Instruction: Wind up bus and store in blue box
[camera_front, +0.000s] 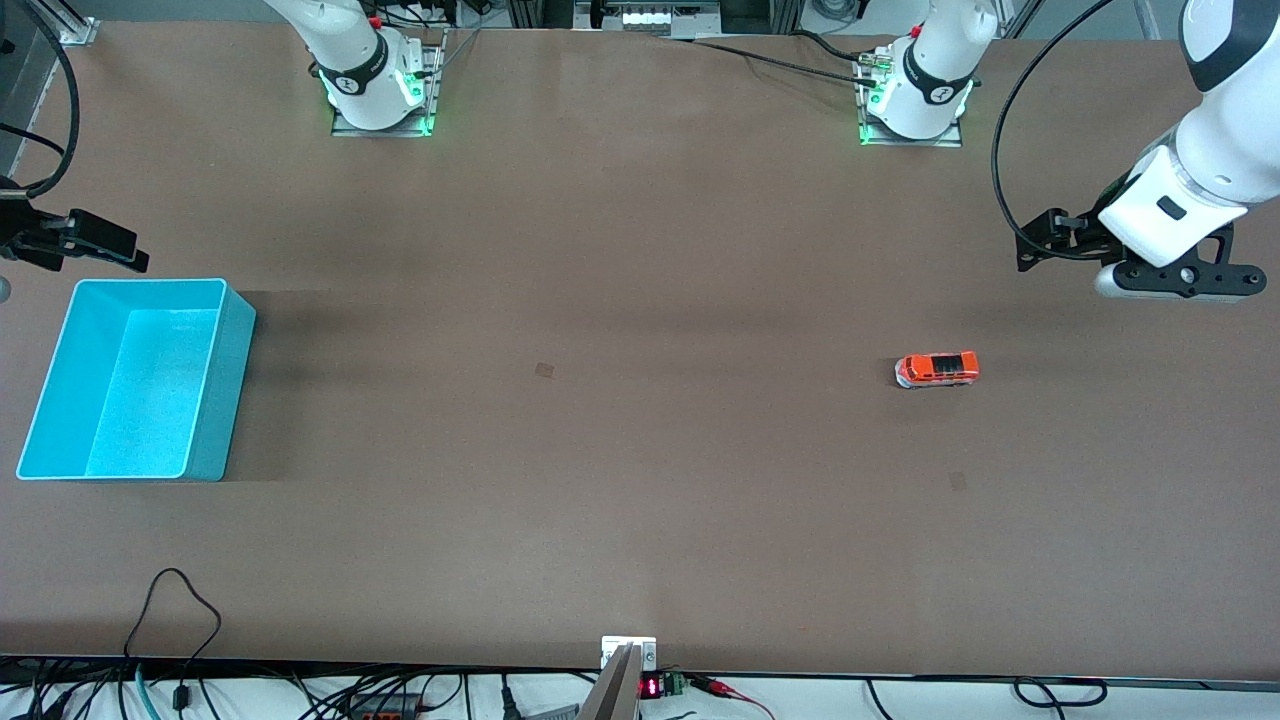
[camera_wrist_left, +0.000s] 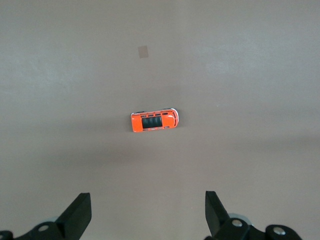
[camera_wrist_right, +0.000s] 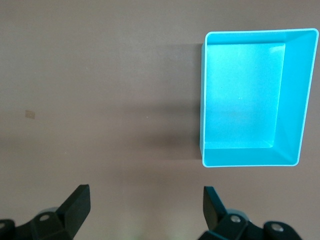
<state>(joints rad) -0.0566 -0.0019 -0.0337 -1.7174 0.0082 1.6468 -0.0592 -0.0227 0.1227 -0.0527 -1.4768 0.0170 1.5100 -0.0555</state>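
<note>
Two grippers hang above the brown table (camera_front: 620, 250), and neither holds anything. The bus (camera_front: 937, 369) is the landmark: it stands on its wheels on the bare tabletop toward the left arm's end, its length running along the table and its whitish front turned toward the right arm's end.

Relative to the bus, the left gripper (camera_front: 1040, 243) is up in the air over the table surface closer to the left arm's end and toward the robots' bases. In the left wrist view its two dark fingers (camera_wrist_left: 77, 214) stand wide apart with only bare table between them, and the bus (camera_wrist_left: 155, 120) lies apart from them, untouched.

Well apart from the bus, at the right arm's end of the table, sits the blue box (camera_front: 232, 390), open side up and with nothing in it. The right gripper (camera_front: 110, 243) hovers at that end, just off the box's rim on the side toward the bases. Its fingers (camera_wrist_right: 75, 207) are likewise spread wide and hold nothing, with the blue box (camera_wrist_right: 202, 100) lying clear of them.

Between the bus and the box a small darker patch (camera_front: 544, 369) marks the tabletop.
</note>
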